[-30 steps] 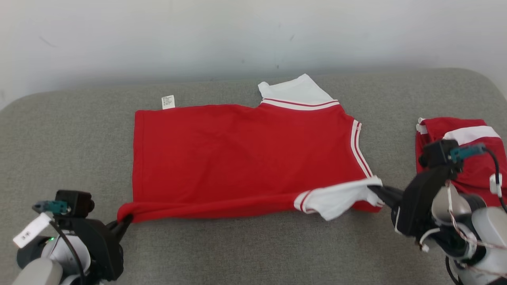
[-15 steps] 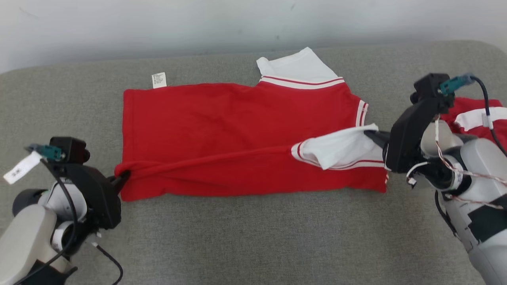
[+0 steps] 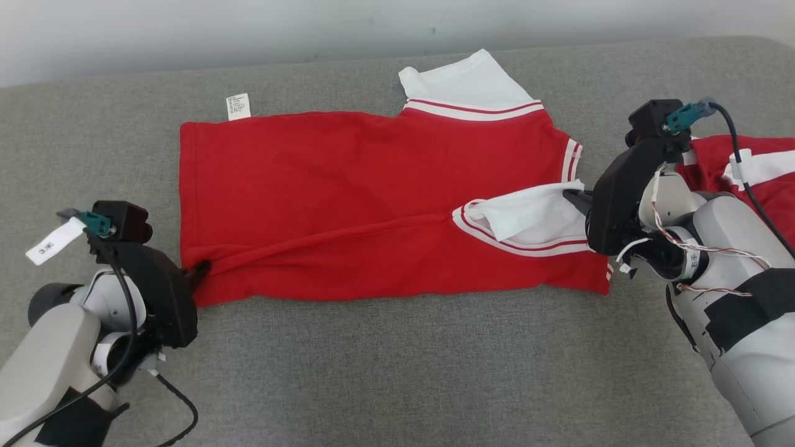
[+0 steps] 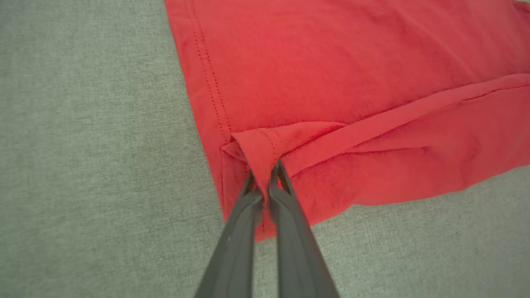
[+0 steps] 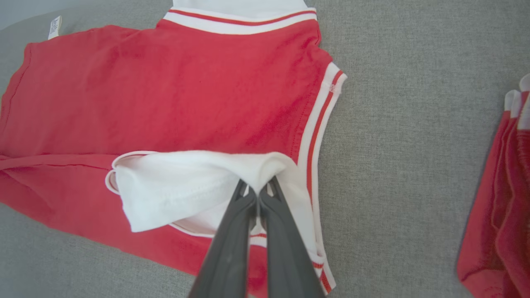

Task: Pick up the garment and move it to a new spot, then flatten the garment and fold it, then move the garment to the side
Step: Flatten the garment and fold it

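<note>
Softly creased red knit garment (image 3: pixel 348 186) on woven grey surface (image 3: pixel 397 372).

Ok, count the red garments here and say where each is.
2. The red shirt lies spread in the middle, held by the left gripper and right gripper; a second red garment sits bunched at far right, partly hidden.

Cushion (image 3: pixel 397 372) bare in front; second red garment (image 5: pixel 501 194) right of right gripper (image 3: pixel 568 195).
</note>
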